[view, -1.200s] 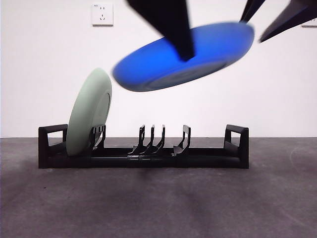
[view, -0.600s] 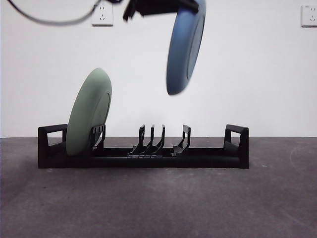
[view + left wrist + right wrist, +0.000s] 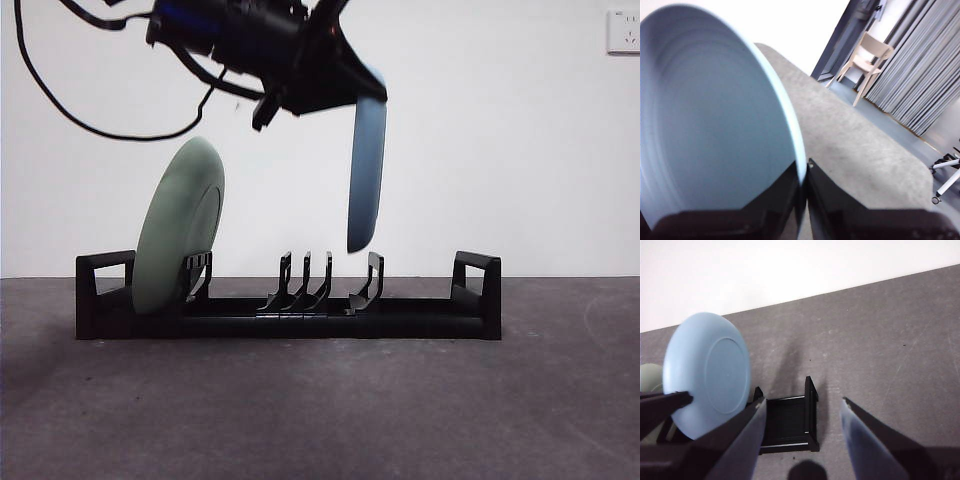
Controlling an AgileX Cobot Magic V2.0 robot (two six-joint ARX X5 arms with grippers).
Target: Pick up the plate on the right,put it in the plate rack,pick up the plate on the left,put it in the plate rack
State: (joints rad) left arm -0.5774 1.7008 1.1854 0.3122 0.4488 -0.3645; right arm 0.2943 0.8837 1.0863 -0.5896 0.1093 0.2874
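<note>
above the table (image 3: 320,400), left gripper (image 3: 805,172) pinches blue plate (image 3: 366,175).

Smooth satin blue plate (image 3: 366,172), matt green plate (image 3: 178,230), black plastic plate rack (image 3: 290,305), apparently rough grey tabletop (image 3: 320,410).

Front view: low, at about desk (image 3: 320,410) height, looking level across to the white wall; the plate rack (image 3: 290,305) stands near and spans most of the frame, side-on.
Left wrist view: mounted on the left arm, very near the blue plate (image 3: 710,120), which fills much of the frame; beyond it, desk surface, a chair (image 3: 865,57) and grey curtains (image 3: 920,75).
Right wrist view: mounted high on the right arm, looking down over the right gripper (image 3: 802,440) at the desk and one end of the plate rack (image 3: 790,422).
Shared: blue plate (image 3: 366,170) in all three; plate rack and green plate (image 3: 180,230) in front and right wrist views.
</note>
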